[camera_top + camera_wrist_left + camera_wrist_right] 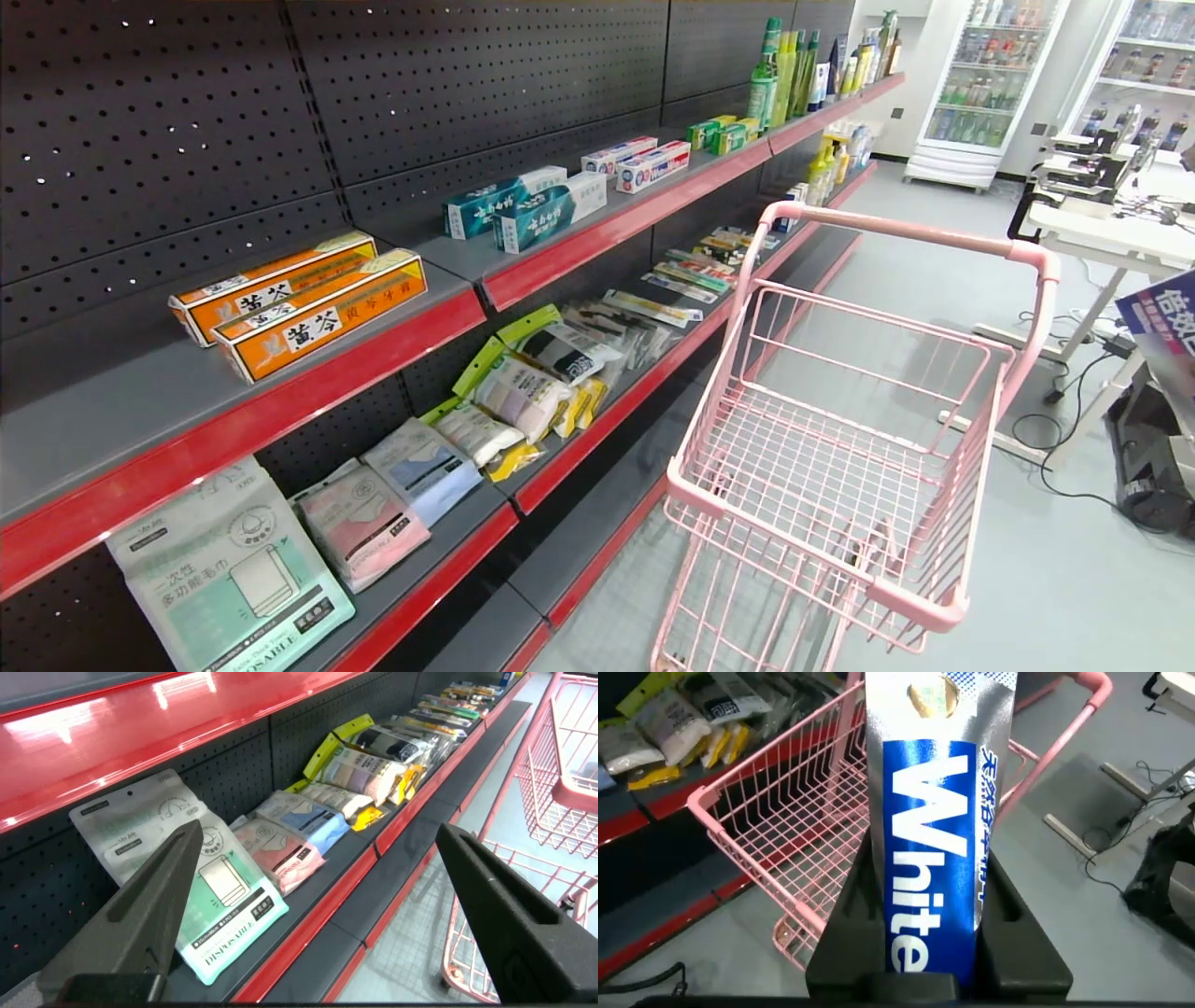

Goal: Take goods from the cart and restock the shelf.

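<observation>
My right gripper (924,943) is shut on a blue and silver toothpaste box (936,812), held upright above the floor beside the pink cart (799,831). The same box (1163,322) shows at the right edge of the head view, to the right of the cart (840,448), whose wire basket holds nothing. My left gripper (318,831) is open with nothing between its fingers, low down and facing the lower shelf (350,873), in front of a white and green bag (192,877).
The upper shelf (140,411) carries orange boxes (303,303), teal boxes (527,210), red and white boxes (639,161) and green bottles (784,70), with a bare stretch left of the orange ones. Soft packs (523,392) fill the lower shelf. A white table (1111,238), cables and drink fridges stand at the right.
</observation>
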Motion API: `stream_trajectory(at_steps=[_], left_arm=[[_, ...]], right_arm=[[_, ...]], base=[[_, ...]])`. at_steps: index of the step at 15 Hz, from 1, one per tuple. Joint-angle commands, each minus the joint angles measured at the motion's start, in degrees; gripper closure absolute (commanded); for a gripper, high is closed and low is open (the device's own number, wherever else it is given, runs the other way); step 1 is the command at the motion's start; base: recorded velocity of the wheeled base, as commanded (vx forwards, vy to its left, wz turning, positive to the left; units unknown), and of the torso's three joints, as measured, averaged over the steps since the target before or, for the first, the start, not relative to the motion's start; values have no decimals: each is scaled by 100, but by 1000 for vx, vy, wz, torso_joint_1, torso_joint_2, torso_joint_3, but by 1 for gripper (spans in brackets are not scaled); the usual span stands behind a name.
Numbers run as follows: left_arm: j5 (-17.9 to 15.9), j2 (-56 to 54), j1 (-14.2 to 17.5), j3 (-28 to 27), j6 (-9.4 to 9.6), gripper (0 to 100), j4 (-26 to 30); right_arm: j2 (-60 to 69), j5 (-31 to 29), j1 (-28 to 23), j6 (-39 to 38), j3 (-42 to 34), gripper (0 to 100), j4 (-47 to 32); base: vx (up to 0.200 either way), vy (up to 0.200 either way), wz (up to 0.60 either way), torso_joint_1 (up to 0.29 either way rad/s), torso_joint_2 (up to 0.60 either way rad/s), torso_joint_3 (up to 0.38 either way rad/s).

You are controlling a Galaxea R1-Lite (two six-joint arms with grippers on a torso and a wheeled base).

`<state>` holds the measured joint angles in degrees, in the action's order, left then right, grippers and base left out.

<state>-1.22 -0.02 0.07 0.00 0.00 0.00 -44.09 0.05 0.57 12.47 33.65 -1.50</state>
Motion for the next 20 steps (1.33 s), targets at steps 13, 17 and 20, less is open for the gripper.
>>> stream_trajectory(at_steps=[13, 17, 20], left_arm=[[-1, 2, 1, 0, 0, 0, 0], [-1, 2, 1, 0, 0, 0, 0], [-1, 2, 1, 0, 18, 0, 0]], right_arm=[[1122, -49, -13, 115, -745, 100, 1], [1219, -49, -13, 203, -825, 100, 1], [1228, -49, -13, 265, -833, 100, 1]], base=[[0, 0, 0, 0, 0, 0], [0, 0, 0, 0, 0, 0], [0, 0, 0, 0, 0, 0]])
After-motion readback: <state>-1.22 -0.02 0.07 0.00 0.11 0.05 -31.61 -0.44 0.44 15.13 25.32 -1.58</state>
